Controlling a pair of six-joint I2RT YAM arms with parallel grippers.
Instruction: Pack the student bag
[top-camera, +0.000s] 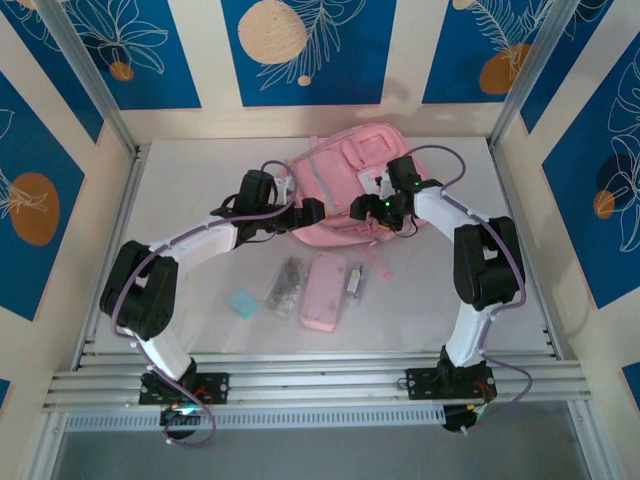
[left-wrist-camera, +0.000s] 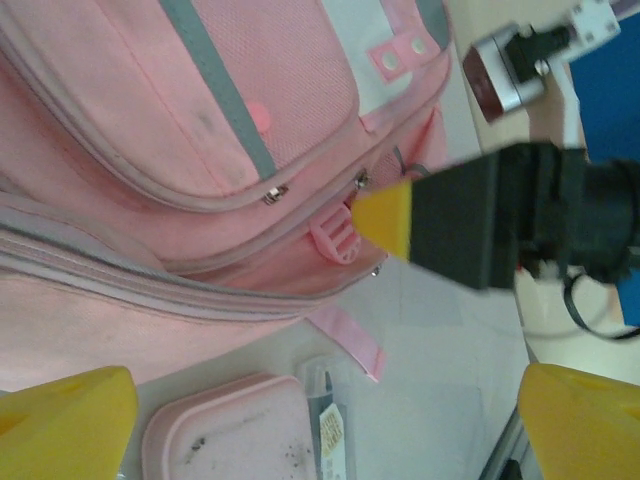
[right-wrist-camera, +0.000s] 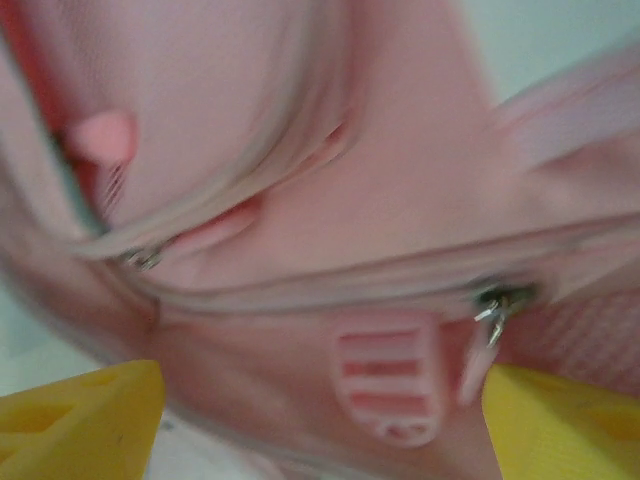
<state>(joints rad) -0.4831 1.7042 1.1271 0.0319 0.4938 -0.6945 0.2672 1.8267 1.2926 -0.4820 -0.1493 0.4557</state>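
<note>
1. Student bag (top-camera: 340, 170) lies flat on the white table (top-camera: 200, 170), front pockets up, with both arms reaching to its near edge.
2. Left gripper (left-wrist-camera: 328, 425) sits off the bag's near-left corner, yellow fingers spread wide. It is released, with nothing between them.
3. Right gripper (right-wrist-camera: 325, 425) is at the bag's near-right edge, close over the fabric. The view is blurred, but the fingers stand well apart and pinch nothing. A metal zip pull (right-wrist-camera: 495, 305) and a striped pink tab (right-wrist-camera: 385, 375) lie just ahead.
4. A pink buckle (left-wrist-camera: 335, 238) sits on the bag's near edge. The right gripper's yellow fingertip is just beside it; cannot tell whether they touch.
5. On the bag's near side lies a pink pencil case (top-camera: 323, 292). A clear packet (top-camera: 288, 283) and a small blue square (top-camera: 243, 303) lie to its left, and a slim clear box (top-camera: 354, 280) just to its right.
</note>
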